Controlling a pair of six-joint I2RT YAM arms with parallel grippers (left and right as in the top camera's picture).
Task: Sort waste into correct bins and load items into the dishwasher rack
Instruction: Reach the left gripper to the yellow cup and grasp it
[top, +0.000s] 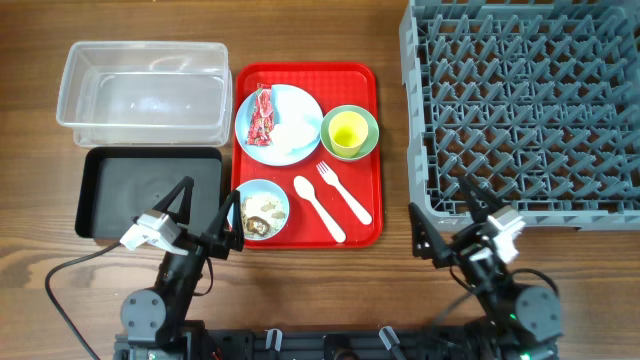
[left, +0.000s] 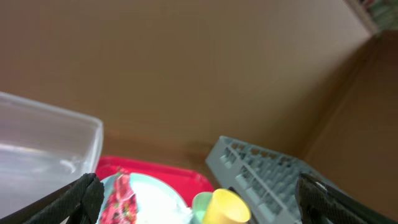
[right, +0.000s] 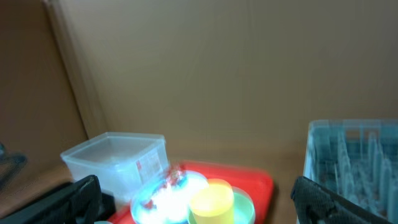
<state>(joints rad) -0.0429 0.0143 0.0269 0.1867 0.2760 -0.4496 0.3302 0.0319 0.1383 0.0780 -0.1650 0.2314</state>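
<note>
Wooden table (top: 330, 290), yellow cup (top: 348, 130) in green bowl (top: 372, 120) (scraps (top: 262, 212) in blue bowl (top: 245, 195))

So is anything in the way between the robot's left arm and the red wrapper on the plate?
Nothing tall. The open left end effector is beside the black tray; the red wrapper lies on the blue plate. Only the low rim of the red serving tray runs between them. The bowl of scraps sits to the side.
</note>
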